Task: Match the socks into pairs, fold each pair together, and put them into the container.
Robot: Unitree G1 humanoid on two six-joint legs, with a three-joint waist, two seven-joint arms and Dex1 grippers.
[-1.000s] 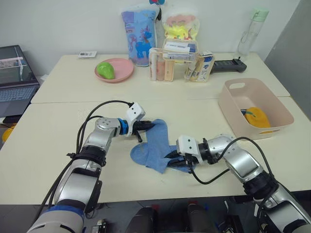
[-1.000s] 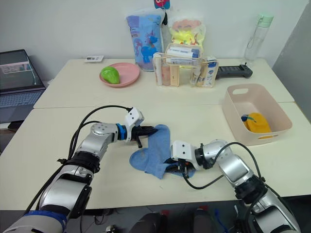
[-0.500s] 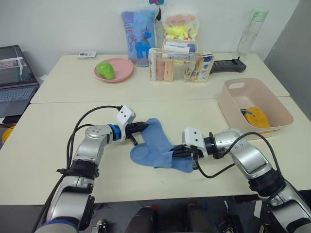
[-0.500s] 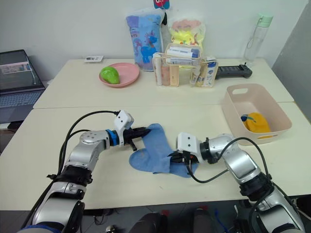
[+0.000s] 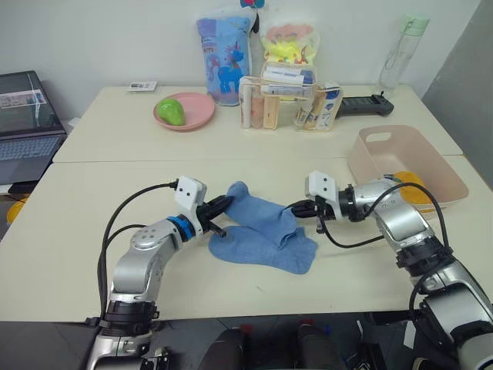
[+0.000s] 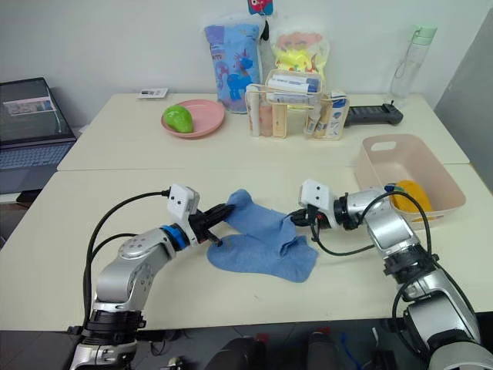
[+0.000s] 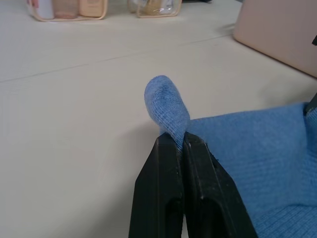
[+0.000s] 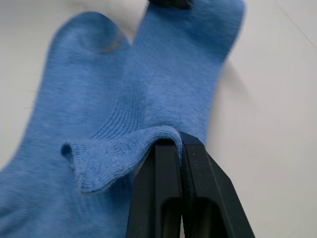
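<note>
Left pincer (image 5: 218, 208) clamps light blue socks (image 5: 266, 235) | right pincer (image 5: 298, 208) clamps cuff | overlap hides layers

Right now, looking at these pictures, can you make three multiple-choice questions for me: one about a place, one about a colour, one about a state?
1. Where does the mustard yellow bundle lie?
A. on the pink plate
B. in the pink tub
C. beside the laptop

2. What colour are the socks on the table between the two grippers?
A. light blue
B. dark navy
C. mustard yellow

3. How does the left gripper stand?
A. open above the table
B. shut on nothing
C. shut on the socks

Key: 1 B, the yellow shows inside the tub's walls. 2 A, both head views show light blue fabric. 3 C, the left wrist view shows blue fabric pinched between its fingers; the right gripper pinches the other end.
</note>
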